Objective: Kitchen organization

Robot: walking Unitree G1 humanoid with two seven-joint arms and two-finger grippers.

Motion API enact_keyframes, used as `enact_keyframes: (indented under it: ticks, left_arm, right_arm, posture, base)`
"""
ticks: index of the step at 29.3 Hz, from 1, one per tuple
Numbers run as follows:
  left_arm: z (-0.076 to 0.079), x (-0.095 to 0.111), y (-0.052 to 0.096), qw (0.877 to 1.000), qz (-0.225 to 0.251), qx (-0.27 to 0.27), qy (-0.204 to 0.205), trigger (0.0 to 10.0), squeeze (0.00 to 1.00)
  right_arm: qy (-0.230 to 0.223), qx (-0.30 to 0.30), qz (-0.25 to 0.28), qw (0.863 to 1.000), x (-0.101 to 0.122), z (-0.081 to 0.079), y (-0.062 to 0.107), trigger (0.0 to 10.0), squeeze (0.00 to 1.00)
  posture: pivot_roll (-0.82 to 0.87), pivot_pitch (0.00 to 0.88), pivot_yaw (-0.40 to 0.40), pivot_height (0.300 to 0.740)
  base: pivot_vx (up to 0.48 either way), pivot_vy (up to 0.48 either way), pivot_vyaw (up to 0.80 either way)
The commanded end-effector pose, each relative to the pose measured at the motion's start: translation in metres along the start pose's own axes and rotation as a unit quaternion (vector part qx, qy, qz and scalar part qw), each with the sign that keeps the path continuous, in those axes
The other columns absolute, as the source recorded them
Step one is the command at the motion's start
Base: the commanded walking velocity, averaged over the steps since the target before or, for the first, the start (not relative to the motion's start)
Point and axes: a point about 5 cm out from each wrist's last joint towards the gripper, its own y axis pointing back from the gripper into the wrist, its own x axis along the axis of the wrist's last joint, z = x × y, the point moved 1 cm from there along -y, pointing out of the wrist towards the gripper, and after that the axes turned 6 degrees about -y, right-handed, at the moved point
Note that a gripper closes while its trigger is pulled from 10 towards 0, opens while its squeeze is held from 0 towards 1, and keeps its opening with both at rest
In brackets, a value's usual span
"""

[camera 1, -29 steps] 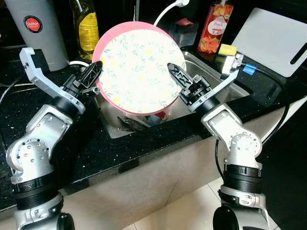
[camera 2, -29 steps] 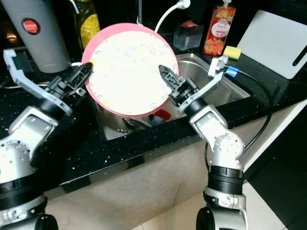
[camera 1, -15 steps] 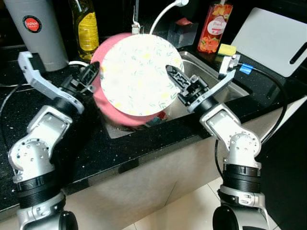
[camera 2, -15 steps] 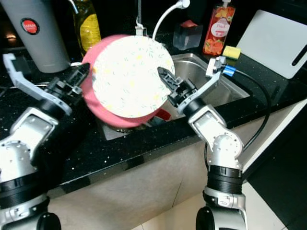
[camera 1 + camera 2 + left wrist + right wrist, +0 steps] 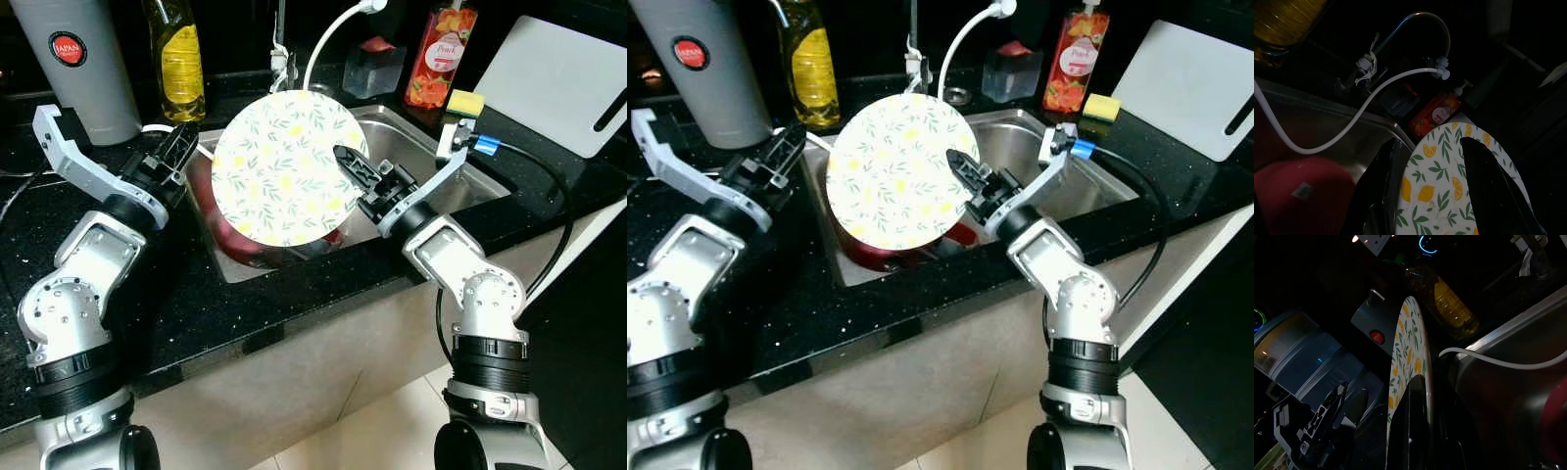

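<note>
A black speckled stone surface [image 5: 294, 299] surrounds a steel sink [image 5: 431, 162]. Held upright over the sink is a round white plate printed with lemons and leaves [image 5: 284, 166], above a dark red bowl [image 5: 245, 245]. The right gripper [image 5: 355, 174] is clenched on the plate's right edge, forearm angled up from the surface's front. The left gripper [image 5: 181, 147] sits released just beside the plate's left edge, elbow bent. A good lift likely needs the plate kept vertical, clear of the tap.
</note>
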Motion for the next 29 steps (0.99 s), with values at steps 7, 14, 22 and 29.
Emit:
enact_keyframes:
  ticks: [7, 14, 22, 29]
  left_arm:
    - [-0.005, 0.002, -0.001, 0.999, -0.001, 0.024, -0.023, 10.0, 0.00]
    - [0.007, 0.001, -0.008, 0.987, -0.023, 0.025, -0.156, 10.0, 0.00]
    - [0.018, -0.005, -0.009, 0.983, -0.033, 0.004, -0.180, 10.0, 0.00]
    - [0.018, -0.007, -0.010, 0.982, -0.033, 0.002, -0.188, 10.0, 0.00]
  right_arm:
    - [0.021, -0.027, 0.020, 0.999, 0.007, 0.006, 0.001, 10.0, 0.00]
    - [0.050, -0.093, 0.042, 0.994, 0.016, 0.021, -0.004, 10.0, 0.00]
    - [0.093, -0.153, 0.051, 0.983, 0.022, 0.037, -0.011, 10.0, 0.00]
    - [0.083, -0.208, 0.055, 0.973, 0.021, 0.055, -0.017, 10.0, 0.00]
  posture:
    - [-0.10, 0.149, -0.048, 0.740]
    - [-0.10, 0.148, -0.047, 0.740]
    - [-0.10, 0.145, -0.045, 0.740]
    - [-0.09, 0.143, -0.045, 0.740]
  base:
    - [0.000, 0.000, 0.00]
    - [0.000, 0.000, 0.00]
    - [0.000, 0.000, 0.00]
    - [0.000, 0.000, 0.00]
